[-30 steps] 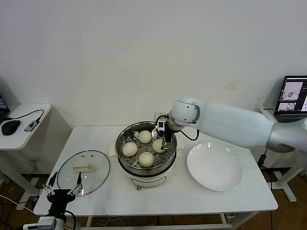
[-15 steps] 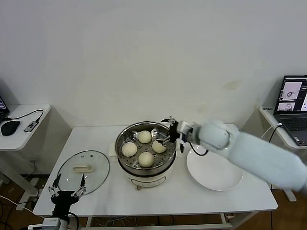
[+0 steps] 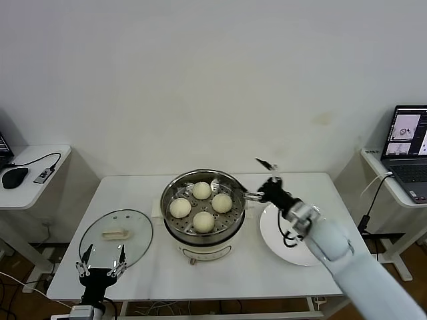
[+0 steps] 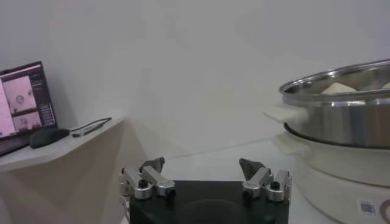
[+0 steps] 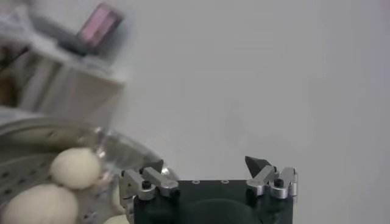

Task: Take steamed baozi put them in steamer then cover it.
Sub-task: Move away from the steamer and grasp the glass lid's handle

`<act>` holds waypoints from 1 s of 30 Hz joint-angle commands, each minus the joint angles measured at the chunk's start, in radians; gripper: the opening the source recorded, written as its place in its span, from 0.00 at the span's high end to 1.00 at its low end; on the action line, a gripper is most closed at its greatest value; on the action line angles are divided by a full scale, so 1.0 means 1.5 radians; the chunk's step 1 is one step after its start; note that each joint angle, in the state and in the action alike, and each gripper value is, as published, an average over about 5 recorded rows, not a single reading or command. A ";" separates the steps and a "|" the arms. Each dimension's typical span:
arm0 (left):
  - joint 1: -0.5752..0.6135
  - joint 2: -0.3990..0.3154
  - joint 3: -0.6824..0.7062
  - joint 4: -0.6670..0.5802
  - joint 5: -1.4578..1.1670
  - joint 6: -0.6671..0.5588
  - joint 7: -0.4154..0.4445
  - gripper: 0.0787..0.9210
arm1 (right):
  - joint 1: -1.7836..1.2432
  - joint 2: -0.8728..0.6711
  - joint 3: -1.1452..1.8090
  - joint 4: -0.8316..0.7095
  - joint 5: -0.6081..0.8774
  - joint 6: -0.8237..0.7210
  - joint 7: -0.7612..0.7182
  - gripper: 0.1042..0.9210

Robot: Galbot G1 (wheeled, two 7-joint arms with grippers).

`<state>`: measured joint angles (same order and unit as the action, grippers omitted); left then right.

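Note:
Four cream-white baozi lie on the perforated tray inside the steel steamer: one at the back, one on the right, one on the left, one at the front. My right gripper is open and empty, raised just right of the steamer's rim; its wrist view shows its gripper open, with four baozi in the steamer beside it. My left gripper is open and empty at the table's front left edge, below the glass lid. In its own view the left gripper faces the back wall, with the steamer at the right edge.
A flat white plate lies right of the steamer, partly under my right arm. The lid lies flat with its handle up. A side table with a mouse stands at far left, and a laptop at far right.
My right gripper moved away from the right-hand baozi, lifted out of the steamer and drew back to the right over the plate. My left gripper shifted slightly right along the front edge.

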<state>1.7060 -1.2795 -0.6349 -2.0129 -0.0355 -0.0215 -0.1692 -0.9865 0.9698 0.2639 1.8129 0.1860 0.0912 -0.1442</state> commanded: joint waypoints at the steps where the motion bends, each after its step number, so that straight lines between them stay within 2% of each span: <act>1: -0.001 0.045 -0.019 0.059 0.273 -0.011 -0.023 0.12 | -0.349 0.254 0.414 0.034 -0.094 0.127 0.014 0.12; 8: 0.011 0.078 -0.055 0.115 0.608 -0.029 -0.023 0.12 | -0.390 0.293 0.458 0.048 -0.107 0.109 0.049 0.12; 12: -0.011 0.088 -0.052 0.144 0.728 -0.042 -0.035 0.12 | -0.399 0.296 0.474 0.054 -0.105 0.101 0.064 0.12; 16: -0.049 0.097 -0.030 0.169 0.767 -0.051 -0.045 0.12 | -0.403 0.307 0.481 0.049 -0.104 0.102 0.072 0.12; 30: -0.243 0.128 0.042 0.340 0.744 -0.033 0.003 0.12 | -0.417 0.331 0.496 0.050 -0.109 0.103 0.075 0.12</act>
<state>1.5437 -1.1161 -0.6257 -1.6902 0.9785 -0.0753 -0.1934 -1.5665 1.4220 0.9522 1.8816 0.0349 0.2345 -0.0446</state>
